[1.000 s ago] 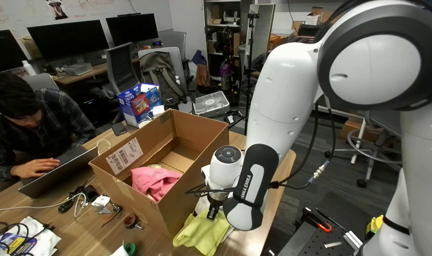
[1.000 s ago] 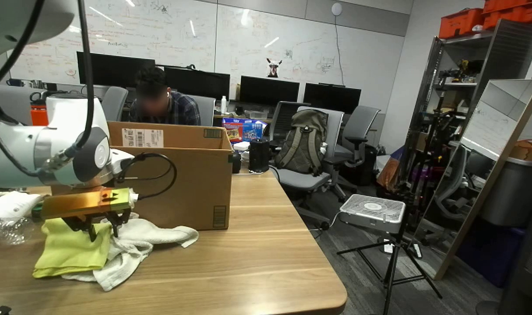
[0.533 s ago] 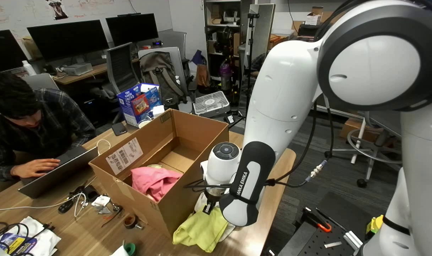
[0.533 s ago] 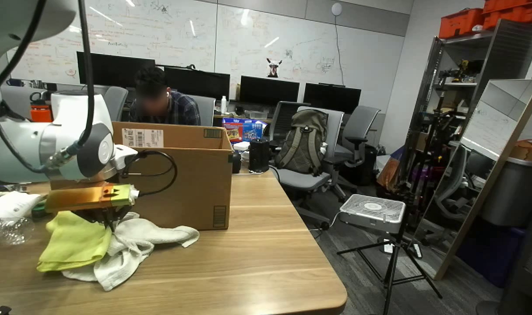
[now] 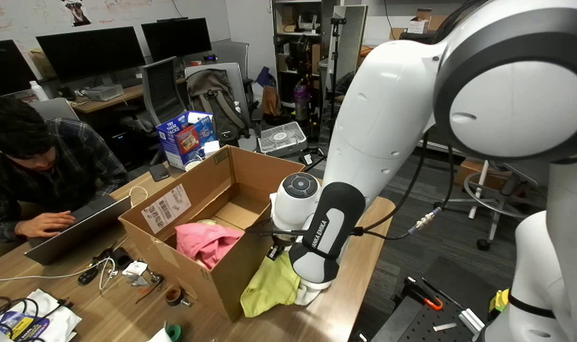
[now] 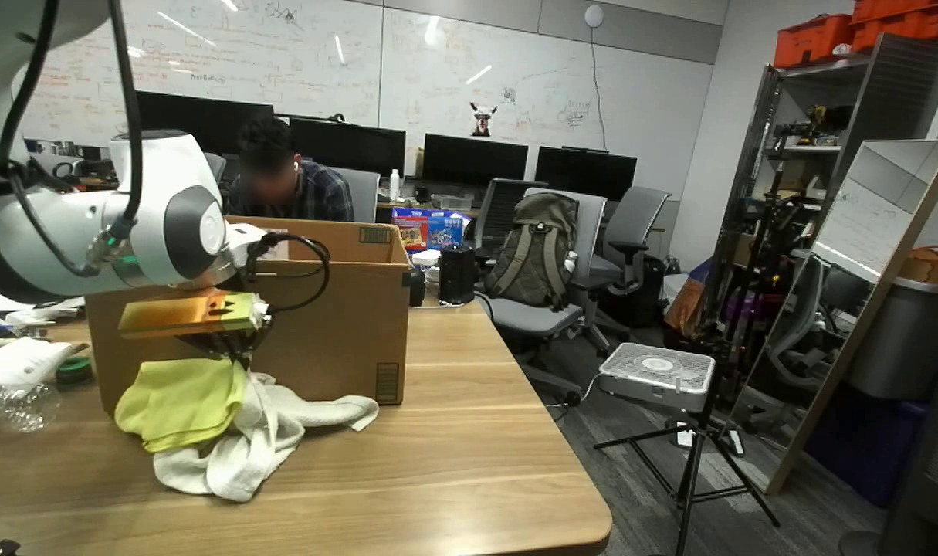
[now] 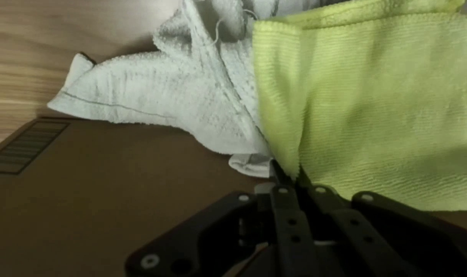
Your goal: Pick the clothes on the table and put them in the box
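My gripper (image 7: 289, 176) is shut on an edge of the yellow-green garment (image 7: 383, 107), which hangs from the fingers, partly lifted, in both exterior views. A cream-white garment (image 6: 245, 463) lies crumpled on the table (image 6: 469, 463) below and beside it; in the wrist view it touches the fingers on one side, and I cannot tell whether it is pinched too. The cardboard box (image 6: 322, 332) stands right beside the gripper, its wall close to the fingers. Inside the box a pink garment (image 5: 205, 242) shows in an exterior view, with a bit of pale cloth behind it.
A man works at a laptop (image 5: 79, 223) beyond the box. Cables, a tape roll (image 5: 174, 295) and white plastic packaging (image 5: 41, 313) lie on the table near the box. A blue snack carton (image 5: 186, 137) stands behind the box.
The fingers have shut on the yellow-green garment. Gripper and garment have risen and shifted along the box's side, and the cream-white garment has been dragged a little the same way.
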`<action>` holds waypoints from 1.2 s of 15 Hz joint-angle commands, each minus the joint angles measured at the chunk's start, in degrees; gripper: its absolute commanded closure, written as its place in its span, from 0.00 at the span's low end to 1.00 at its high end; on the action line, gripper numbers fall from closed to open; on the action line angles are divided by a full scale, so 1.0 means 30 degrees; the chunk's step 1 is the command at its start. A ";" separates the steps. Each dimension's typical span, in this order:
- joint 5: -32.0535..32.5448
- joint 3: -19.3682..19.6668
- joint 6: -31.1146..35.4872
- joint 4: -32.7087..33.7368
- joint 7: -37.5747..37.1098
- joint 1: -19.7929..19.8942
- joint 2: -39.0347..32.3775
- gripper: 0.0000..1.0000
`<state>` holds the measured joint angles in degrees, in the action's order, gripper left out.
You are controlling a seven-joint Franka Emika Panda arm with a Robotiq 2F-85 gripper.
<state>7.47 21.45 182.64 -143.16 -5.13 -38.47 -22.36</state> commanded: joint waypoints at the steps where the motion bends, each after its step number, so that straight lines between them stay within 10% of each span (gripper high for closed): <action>1: -0.0137 0.3950 -0.0381 -0.0258 -0.1334 -0.3646 0.1213 0.99; 13: 0.0669 1.6045 -0.2068 -0.0418 -0.4138 -1.5076 0.4849 0.99; 18: 0.0547 1.9221 -0.2298 0.0728 -0.5691 -1.9264 0.6095 0.99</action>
<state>8.38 74.27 176.92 -143.70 -18.89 -89.90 -7.40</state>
